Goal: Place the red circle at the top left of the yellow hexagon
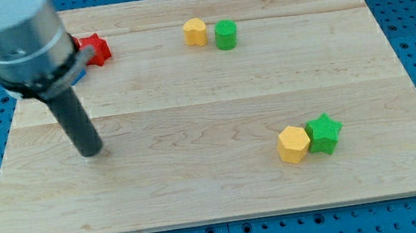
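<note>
While my tip [92, 150] rests bare, touching nothing, the red block [94, 49] lies well above it.

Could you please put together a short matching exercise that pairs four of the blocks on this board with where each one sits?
Things:
1. green star
2. green cylinder
3. red block
4. yellow hexagon

Places:
A. view's top left, partly behind the arm
B. view's top, just right of a yellow block
C. view's lower right, touching a yellow block's right side
D. view's lower right, left block of the pair

Pairs: 1-C, 2-B, 3-A, 4-D
</note>
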